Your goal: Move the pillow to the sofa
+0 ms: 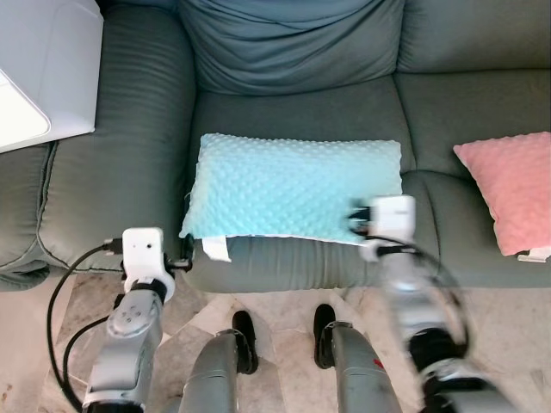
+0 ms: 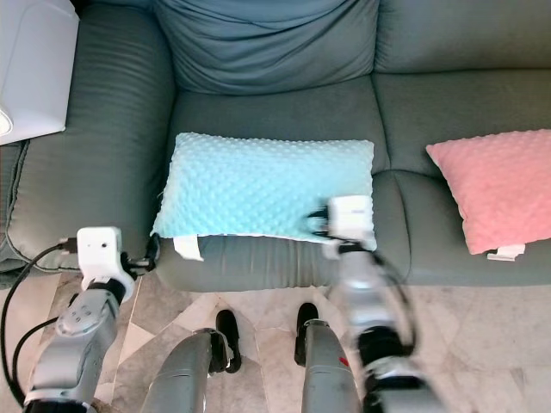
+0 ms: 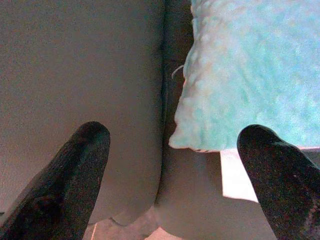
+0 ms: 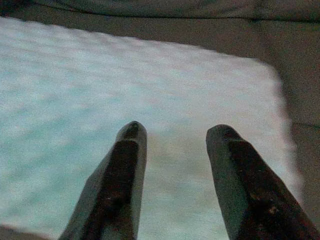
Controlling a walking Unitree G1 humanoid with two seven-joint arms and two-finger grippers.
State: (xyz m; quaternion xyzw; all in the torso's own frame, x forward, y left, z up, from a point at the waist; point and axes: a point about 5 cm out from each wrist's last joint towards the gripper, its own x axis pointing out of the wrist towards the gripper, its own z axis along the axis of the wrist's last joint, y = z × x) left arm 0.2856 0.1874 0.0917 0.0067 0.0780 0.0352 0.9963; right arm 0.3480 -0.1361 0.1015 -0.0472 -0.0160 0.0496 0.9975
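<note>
Since the pillow [image 1: 293, 187] lay on the sofa [image 1: 138, 155], both grippers, left [image 3: 175, 165] wide and right [image 4: 172, 135] parted, needed only a clean retreat.

Jaws spread wide, turquoise pillow [image 3: 250, 75] corner, grey sofa [image 3: 80, 65]

A home living room: a grey sofa [image 1: 284, 103] with cushions on a marble-tiled floor [image 1: 284, 310].

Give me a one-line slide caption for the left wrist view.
Left gripper, fingers spread, faces the teal pillow's corner on the grey sofa.
</note>
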